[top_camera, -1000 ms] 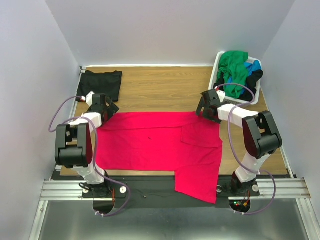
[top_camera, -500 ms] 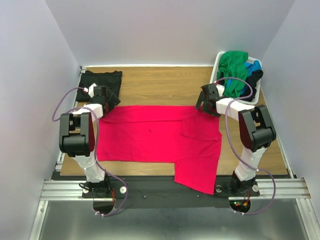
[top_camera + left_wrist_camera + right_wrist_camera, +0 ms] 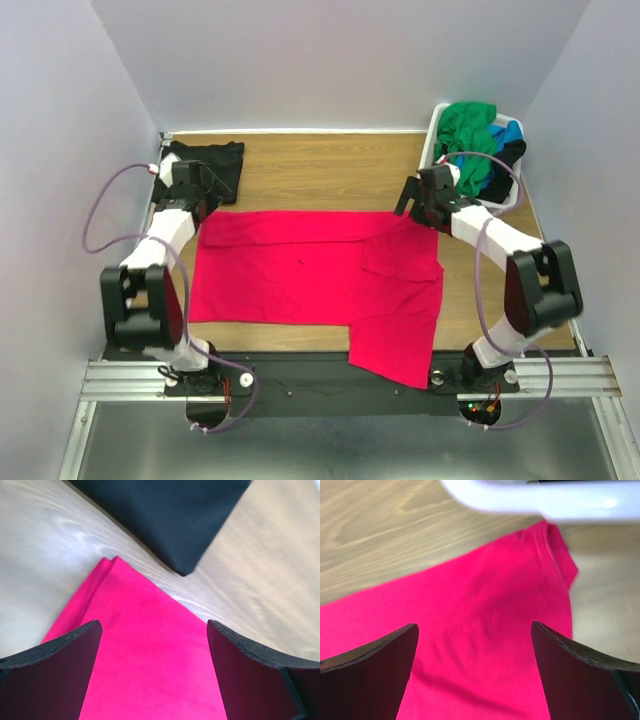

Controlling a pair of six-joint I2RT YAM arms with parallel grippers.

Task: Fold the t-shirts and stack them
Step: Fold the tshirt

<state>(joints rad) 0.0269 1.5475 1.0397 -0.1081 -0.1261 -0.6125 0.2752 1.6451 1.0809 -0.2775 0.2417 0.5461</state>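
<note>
- The red t-shirt (image 3: pixel 310 275) lies spread flat in the middle of the bench (image 3: pixel 320 170). Its long axis runs from the left edge toward the right edge. One flap at its near right part reaches over the near edge of the bench.
- The left claw (image 3: pixel 208 190) is above the far left corner of this shirt, and its two fingers are spread wide with nothing between them. In the left wrist view the corner of the cloth is just ahead of the fingers (image 3: pixel 60 655).
- The right claw (image 3: pixel 415 205) is above the far right corner of the shirt, also spread wide and holding nothing.
- Both claws stand at the far hem, so the body of the shirt lies from them toward the near edge. Each arm is nearer to its own corner.
- I judge that a fold would need both far corners to be pinched and brought toward the near edge together.
- How high the claws are above the cloth I cannot tell.
- A folded black t-shirt (image 3: pixel 205 160) lies in the far left corner of the bench, just beside the left claw.
- More shirts (image 3: pixel 465 130) are heaped in the white basket (image 3: pixel 437 125) in the far right corner.
</note>
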